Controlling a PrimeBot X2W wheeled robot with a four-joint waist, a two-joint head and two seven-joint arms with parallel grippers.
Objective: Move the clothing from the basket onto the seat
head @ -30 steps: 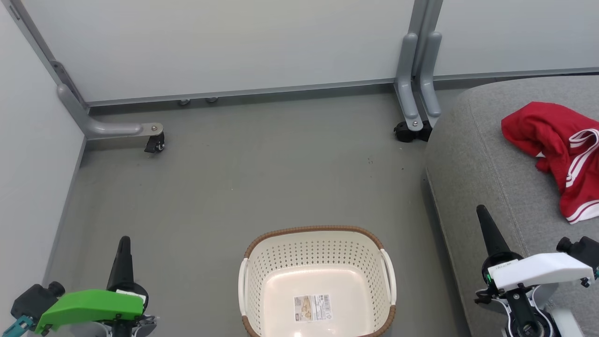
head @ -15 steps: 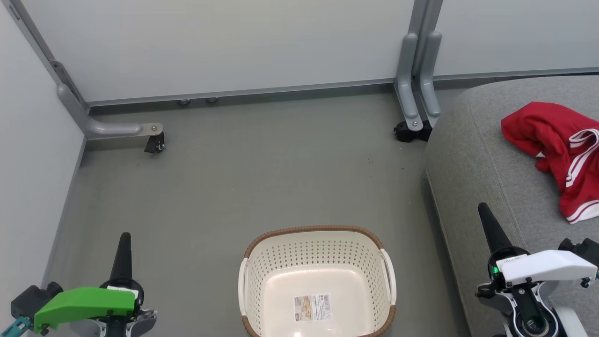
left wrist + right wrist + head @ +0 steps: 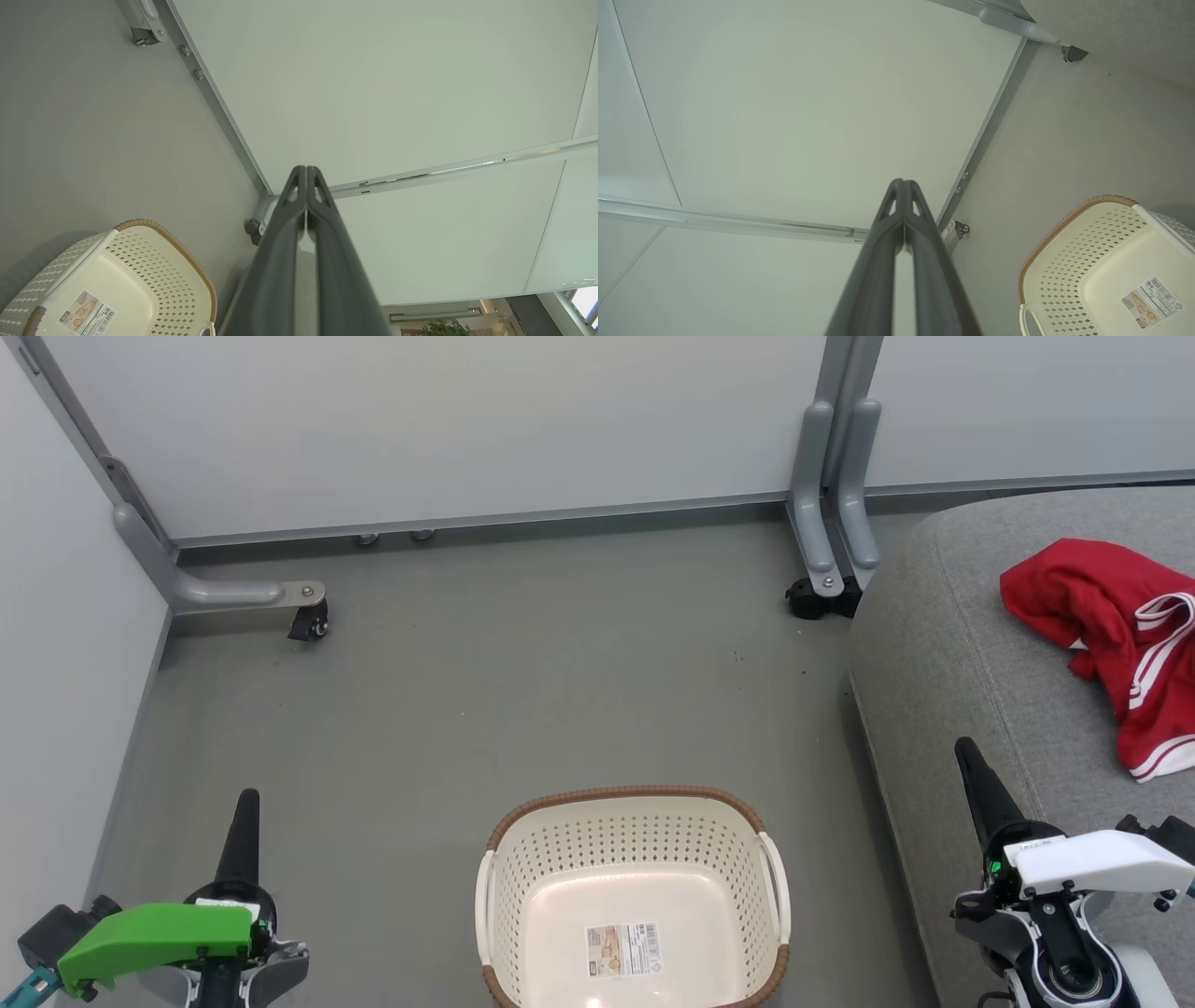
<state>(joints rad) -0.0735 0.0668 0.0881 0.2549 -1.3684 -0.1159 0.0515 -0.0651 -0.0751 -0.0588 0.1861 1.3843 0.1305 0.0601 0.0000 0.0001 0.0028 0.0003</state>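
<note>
Red clothing (image 3: 1116, 639) with white stripes lies crumpled on the grey seat (image 3: 962, 644) at the right. On the floor at bottom centre stands the cream basket (image 3: 633, 821), with only a paper label inside; it also shows in the wrist views, basket (image 3: 159, 280) and basket (image 3: 1069, 261). My left gripper (image 3: 248, 800) is shut at lower left, empty, well left of the basket; its shut tips show as left gripper (image 3: 306, 169). Over the seat's front edge at lower right, my right gripper (image 3: 963, 747) is shut and empty, its tips seen as right gripper (image 3: 903, 182).
Pale partition walls (image 3: 448, 420) close the back and left. Grey partition feet with castors stand at left castor (image 3: 309, 621) and at castor (image 3: 822, 597) beside the seat. Bare grey floor (image 3: 523, 691) lies between basket and wall.
Both grippers have shifted slightly toward the top of the head view, the left one a little more. Basket and clothing have not moved.
</note>
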